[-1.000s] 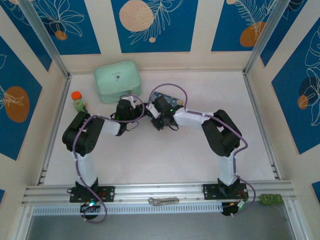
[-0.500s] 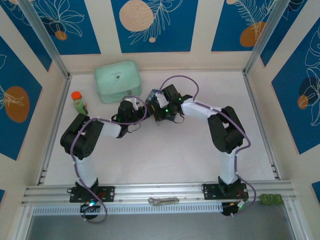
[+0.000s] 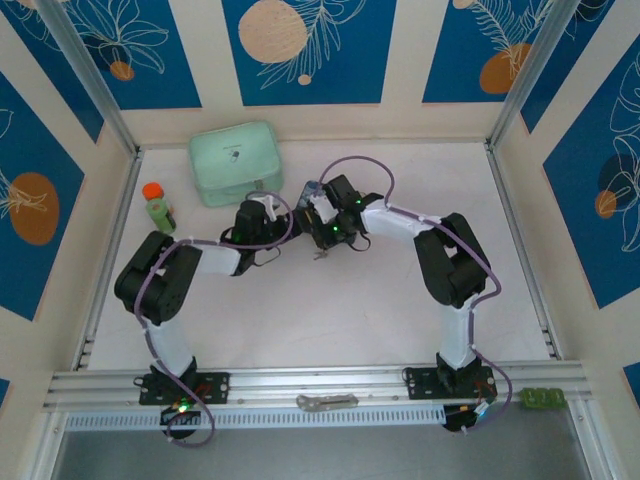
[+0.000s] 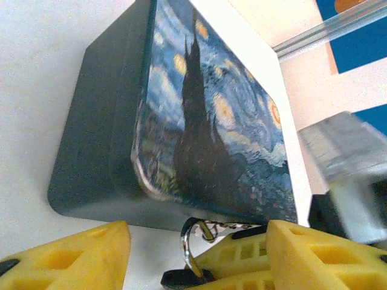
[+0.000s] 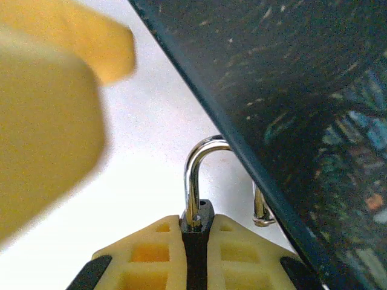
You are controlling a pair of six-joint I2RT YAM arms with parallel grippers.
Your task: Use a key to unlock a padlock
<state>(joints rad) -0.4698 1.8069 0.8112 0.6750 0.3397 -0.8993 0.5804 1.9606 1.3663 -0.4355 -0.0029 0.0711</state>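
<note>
Fingers of the left gripper (image 4: 196,240): spread and empty. In the left wrist view one yellow pad sits at the lower left and the other at the lower right, and neither touches anything.
Fingers of the right gripper (image 5: 195,232): clenched on the padlock (image 5: 192,175). The pads press together at the bottom centre of the right wrist view, with only a dark sliver of the body showing between them.
Just changed: over the last second the left pads have parted from a narrower setting while the right pads stayed clenched. In the overhead view the right wrist has moved up and slightly right.
Meaning for the task: the padlock now seems to rest in the right grip alone. The left gripper is free, probably to fetch the key, and the unlocking is judged not yet done.
Padlock against the fingers: the shackle arches up out of the right pads at mid-frame, and its far leg passes behind the tin's edge right of centre. Whether it touches the tin cannot be told. In the left wrist view the loop lies low in the frame between the two spread pads, apart from both.
Tin: dark blue with a starry lid, at the upper centre of the left wrist view. It sits on the white table (image 4: 36,60), just beside the shackle.
Key: the small bright bits beside the shackle in the left wrist view are too small to tell.
</note>
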